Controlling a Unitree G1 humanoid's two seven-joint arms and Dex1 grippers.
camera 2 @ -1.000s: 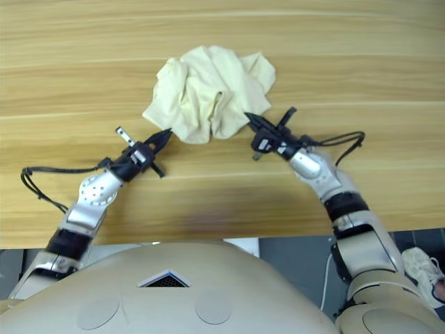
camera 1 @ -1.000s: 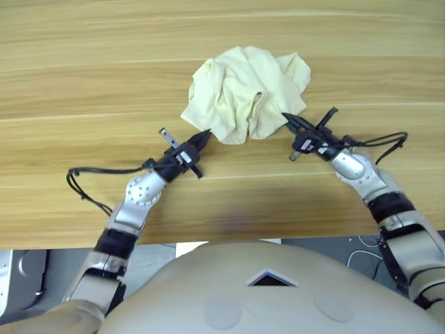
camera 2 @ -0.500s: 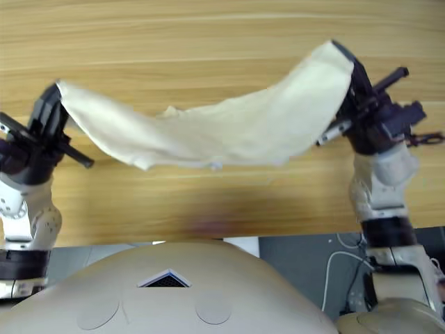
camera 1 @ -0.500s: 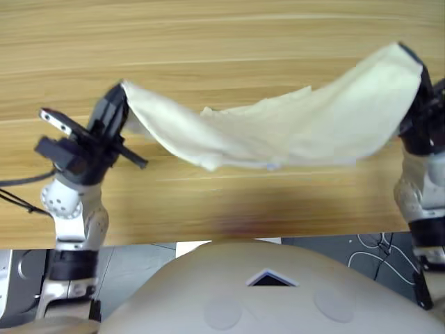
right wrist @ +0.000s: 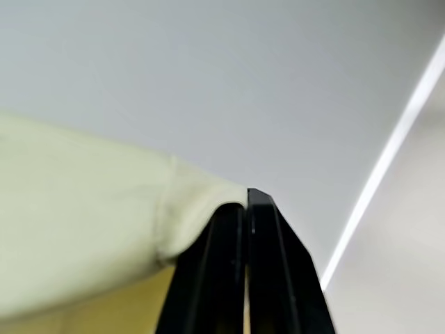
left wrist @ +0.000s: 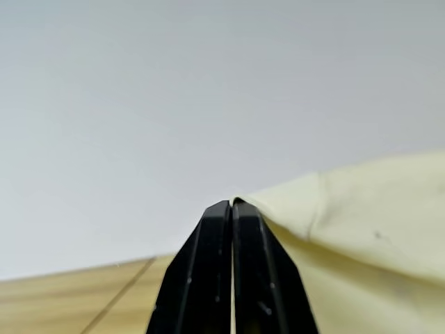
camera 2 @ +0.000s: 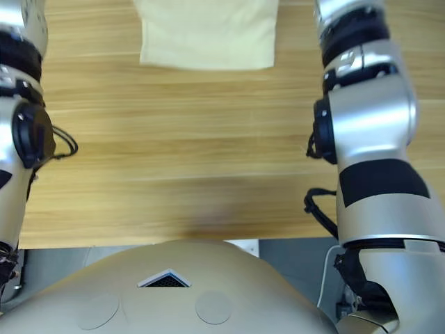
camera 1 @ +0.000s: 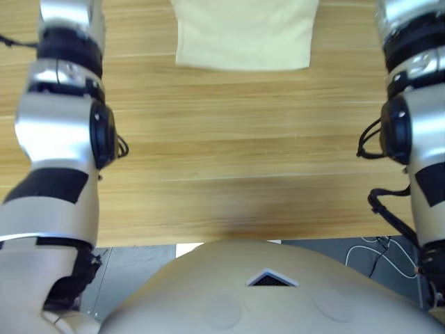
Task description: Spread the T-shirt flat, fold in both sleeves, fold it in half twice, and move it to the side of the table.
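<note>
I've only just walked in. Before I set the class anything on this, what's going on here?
The robot holds a pale yellow T-shirt up over the wooden table, with both arms raised. The left gripper is shut on one edge of the cloth and the right gripper on another, so the shirt hangs spread between them. This looks like the spreading stage, before any folding.

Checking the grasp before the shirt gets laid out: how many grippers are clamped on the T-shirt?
2. The left gripper pinches one corner of the T-shirt. The right gripper pinches the opposite corner.
</note>
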